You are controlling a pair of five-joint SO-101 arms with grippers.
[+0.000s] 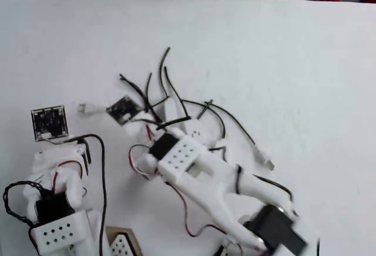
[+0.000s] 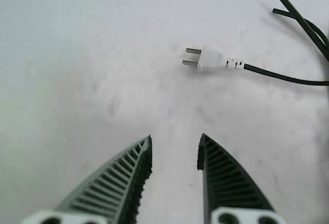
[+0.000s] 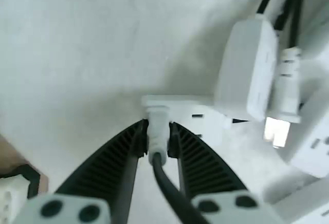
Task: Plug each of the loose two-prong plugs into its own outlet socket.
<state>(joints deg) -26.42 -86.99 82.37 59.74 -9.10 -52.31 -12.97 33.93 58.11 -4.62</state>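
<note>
In the right wrist view my right gripper (image 3: pixel 158 127) is shut on a white two-prong plug (image 3: pixel 158 131), whose black cable runs back between the fingers. The plug's front meets a white outlet socket (image 3: pixel 177 106). Beside it stands another white outlet block (image 3: pixel 247 75) with a loose plug (image 3: pixel 288 82) next to it. My left gripper (image 2: pixel 175 143) is open above bare table, its green fingers (image 2: pixel 128 178) apart. A loose white plug (image 2: pixel 211 59) lies a little ahead of it, prongs pointing away from its cable. From above, that plug (image 1: pixel 88 108) lies left of centre and the right arm (image 1: pixel 188 159) covers the sockets.
Another loose white plug (image 1: pixel 267 162) on a black cable lies right of the right arm. Several black cable ends (image 1: pixel 158 86) fan out behind the sockets. The small black square board (image 1: pixel 122 110) beside the left plug is the right arm's wrist camera. The white table (image 1: pixel 282 50) is bare at the back and right.
</note>
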